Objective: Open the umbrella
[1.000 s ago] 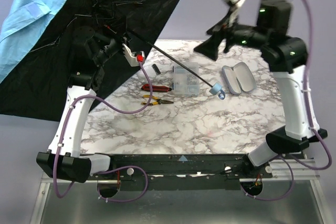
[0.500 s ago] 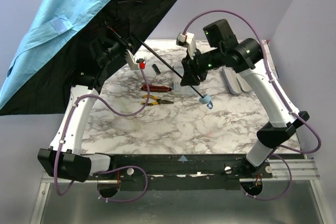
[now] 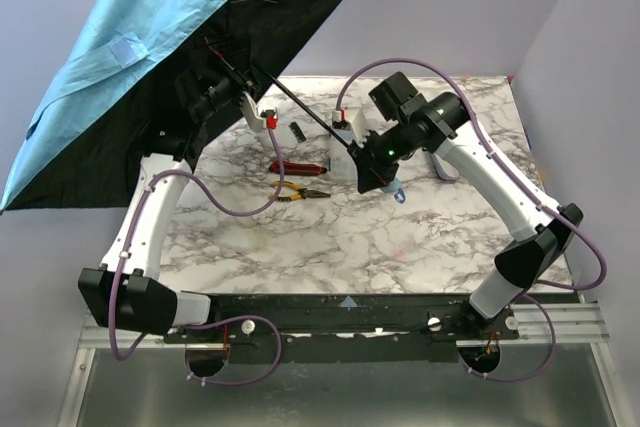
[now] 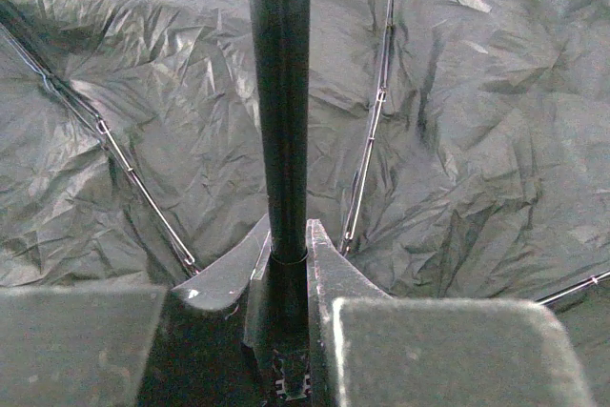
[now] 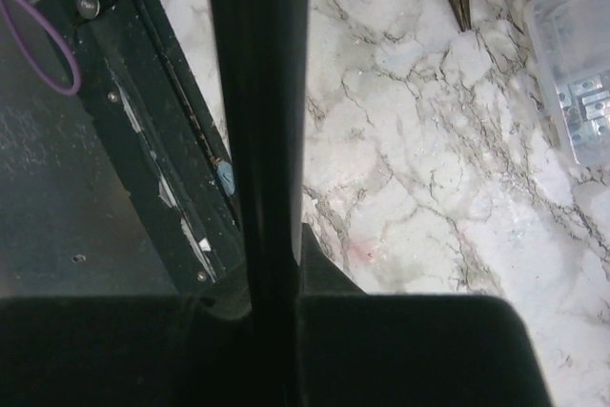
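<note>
The umbrella (image 3: 130, 57) is open: left gripper (image 4: 286, 259) pinches its shaft (image 3: 305, 112) by the ribs (image 4: 372, 111), right gripper (image 5: 272, 278) clamps it near the handle (image 3: 395, 190).

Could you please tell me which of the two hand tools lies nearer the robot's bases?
The yellow-handled pliers lie nearer; the red utility knife lies just beyond them, farther away.

I log, upward from the black base rail (image 3: 340, 319): left arm (image 3: 150, 212) and right arm (image 3: 520, 197), white shells with black joints; purple cables (image 3: 235, 210) looped along each; green lights (image 3: 385, 152) on the right one, farthest from the rail; left gripper (image 4: 281, 269) and right gripper (image 5: 276, 269), matte black fingers (image 4: 457, 350).
</note>
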Available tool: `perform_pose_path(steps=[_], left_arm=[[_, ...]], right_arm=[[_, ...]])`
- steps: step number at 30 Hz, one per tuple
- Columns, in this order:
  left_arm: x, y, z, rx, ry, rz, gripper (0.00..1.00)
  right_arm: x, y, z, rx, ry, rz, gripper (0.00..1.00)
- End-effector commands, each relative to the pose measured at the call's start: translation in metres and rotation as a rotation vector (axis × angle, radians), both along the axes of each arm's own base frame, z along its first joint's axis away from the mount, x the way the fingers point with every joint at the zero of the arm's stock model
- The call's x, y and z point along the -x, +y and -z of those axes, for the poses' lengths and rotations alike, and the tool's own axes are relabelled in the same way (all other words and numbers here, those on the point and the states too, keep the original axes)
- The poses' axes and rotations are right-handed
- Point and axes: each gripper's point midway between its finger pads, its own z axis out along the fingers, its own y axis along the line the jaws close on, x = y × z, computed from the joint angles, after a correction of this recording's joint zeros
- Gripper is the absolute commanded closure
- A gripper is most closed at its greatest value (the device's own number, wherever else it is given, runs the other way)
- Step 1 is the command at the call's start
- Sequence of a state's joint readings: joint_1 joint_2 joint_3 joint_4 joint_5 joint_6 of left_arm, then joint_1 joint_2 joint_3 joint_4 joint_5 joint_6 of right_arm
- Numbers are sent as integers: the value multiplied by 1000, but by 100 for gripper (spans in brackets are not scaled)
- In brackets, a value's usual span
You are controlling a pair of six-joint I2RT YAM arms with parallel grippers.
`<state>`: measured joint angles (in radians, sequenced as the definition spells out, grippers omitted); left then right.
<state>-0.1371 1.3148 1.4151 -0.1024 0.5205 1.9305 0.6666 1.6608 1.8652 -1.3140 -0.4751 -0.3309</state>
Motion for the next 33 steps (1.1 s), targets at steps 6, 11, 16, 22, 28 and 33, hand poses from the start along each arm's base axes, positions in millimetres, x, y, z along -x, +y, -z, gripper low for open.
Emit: perform_pose_path(steps=[6, 11, 16, 22, 28, 33], left_arm=[[-58, 140, -60, -30, -248, -458, 86], [-78, 194, -78, -37, -300, -601, 82], [-89, 231, -94, -30, -340, -708, 76], [-97, 271, -101, 1, -327, -823, 88], [-100, 325, -103, -5, -340, -969, 89], [-98, 357, -97, 9, -334, -1075, 90]], right_arm=[[47, -39, 3, 65, 54, -17, 100], [56, -50, 17, 110, 84, 5, 100], [63, -61, 31, 159, 107, 14, 100], [74, -74, 47, 204, 128, 5, 100], [86, -88, 65, 254, 159, -15, 100], [93, -93, 75, 274, 192, -27, 100]])
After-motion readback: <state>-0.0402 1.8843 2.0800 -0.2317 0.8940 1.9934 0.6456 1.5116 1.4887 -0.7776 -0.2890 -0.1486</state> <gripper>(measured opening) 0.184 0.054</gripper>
